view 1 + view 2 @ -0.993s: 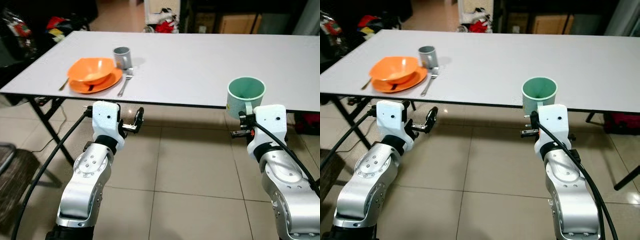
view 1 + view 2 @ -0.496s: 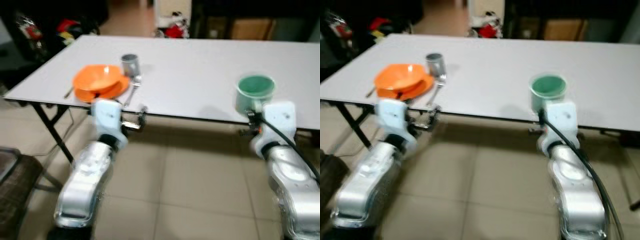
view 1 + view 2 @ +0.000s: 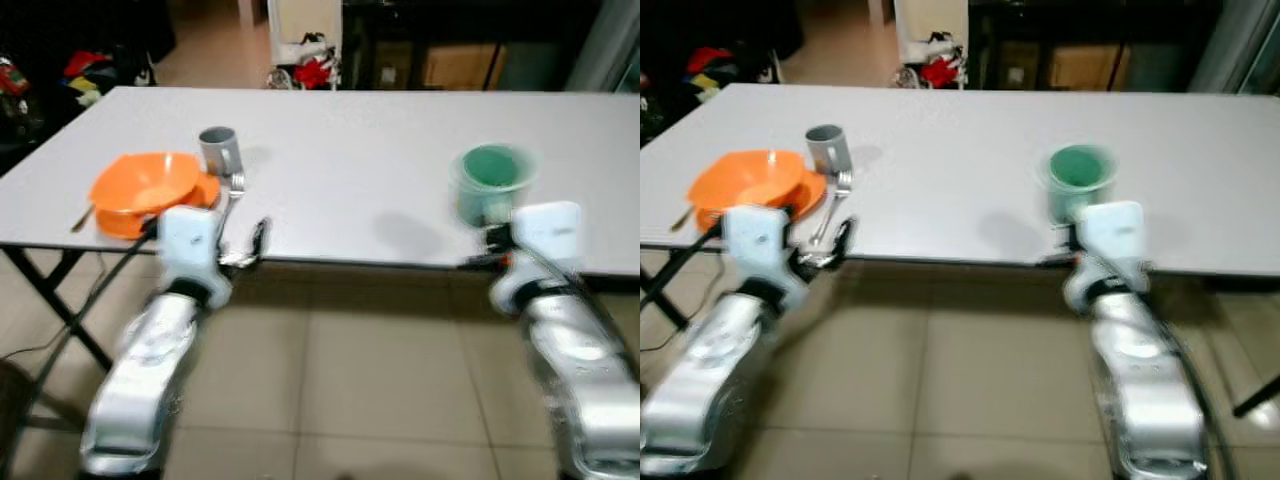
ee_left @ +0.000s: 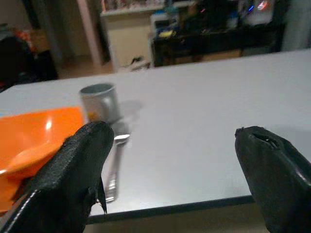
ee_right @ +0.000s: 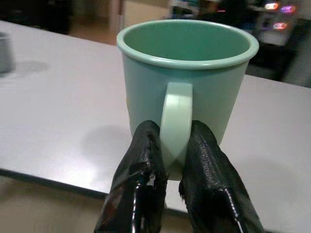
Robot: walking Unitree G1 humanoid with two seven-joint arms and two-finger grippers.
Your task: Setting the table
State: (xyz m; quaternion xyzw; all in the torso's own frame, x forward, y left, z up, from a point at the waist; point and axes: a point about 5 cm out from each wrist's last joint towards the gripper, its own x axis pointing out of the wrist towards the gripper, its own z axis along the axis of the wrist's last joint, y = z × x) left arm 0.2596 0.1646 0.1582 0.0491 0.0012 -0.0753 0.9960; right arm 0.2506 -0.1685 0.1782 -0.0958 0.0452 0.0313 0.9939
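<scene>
Held upright by its handle above the near edge of the white table point(image 3: 350, 170): a green mug point(image 3: 487, 185), clamped between the two black fingers point(image 5: 141, 179) of the right gripper point(image 5: 174, 167), which pinch the handle from both sides. Beneath the mug, a soft shadow on the tabletop; the base is clear of the surface.

Far along the table toward the robot's left, a place setting: an orange bowl point(image 3: 145, 183) stacked on an orange plate point(image 3: 118, 220), a grey cup point(image 3: 218, 151) just beyond the bowl, a fork point(image 4: 114, 162) lying beside the plate below the cup, and a thin utensil point(image 3: 82, 213) poking out on the plate's far-left side. Well apart from that setting, the green mug.

At the table's near edge just in front of the fork, the left gripper point(image 4: 175, 160), fingers spread wide and holding nothing. Behind the table, a dark cluttered room, blurred.
</scene>
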